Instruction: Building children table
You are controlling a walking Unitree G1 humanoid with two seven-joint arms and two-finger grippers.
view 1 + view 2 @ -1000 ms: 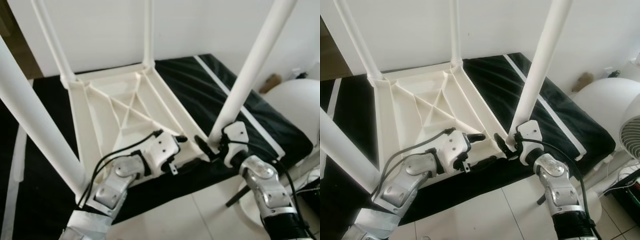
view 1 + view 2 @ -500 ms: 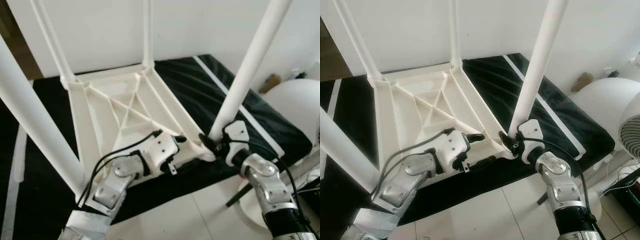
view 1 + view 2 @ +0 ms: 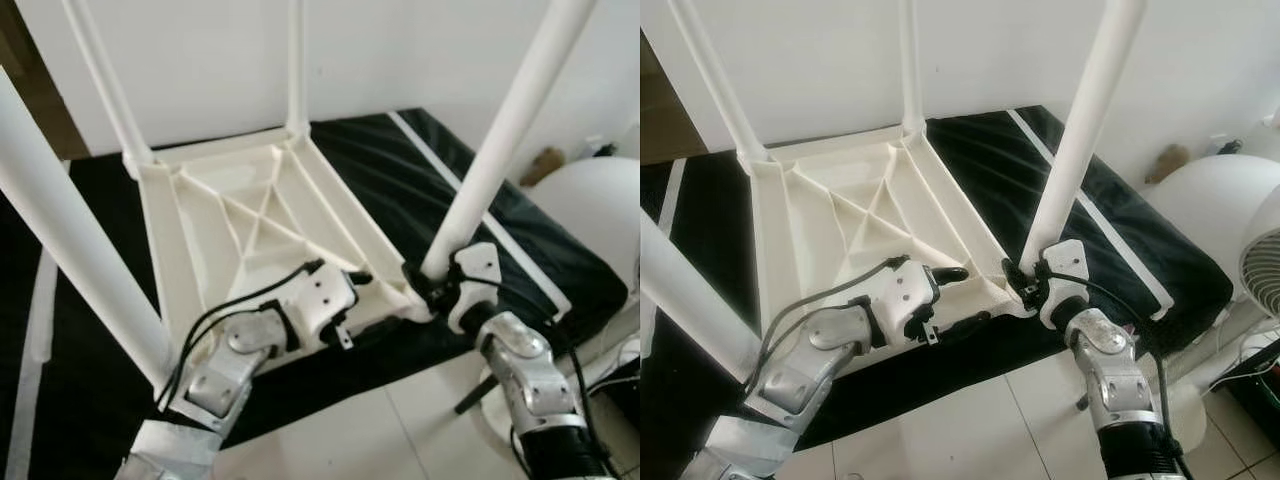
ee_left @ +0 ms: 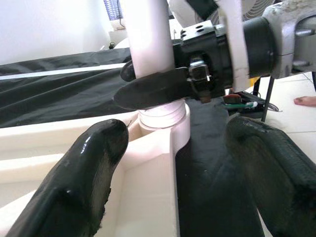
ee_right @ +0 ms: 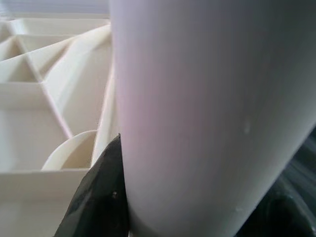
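Four legs (image 3: 500, 140) on one tabletop (image 3: 250, 230); right claw (image 3: 428, 288) grips one, left claw (image 3: 362, 300) spread.

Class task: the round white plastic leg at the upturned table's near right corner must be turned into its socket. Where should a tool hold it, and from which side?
Low on the round white plastic leg, just above its corner socket, from the open floor side, as the right tool does. The shaft is smooth and cylindrical, and the white ribbed tabletop blocks the inner side.
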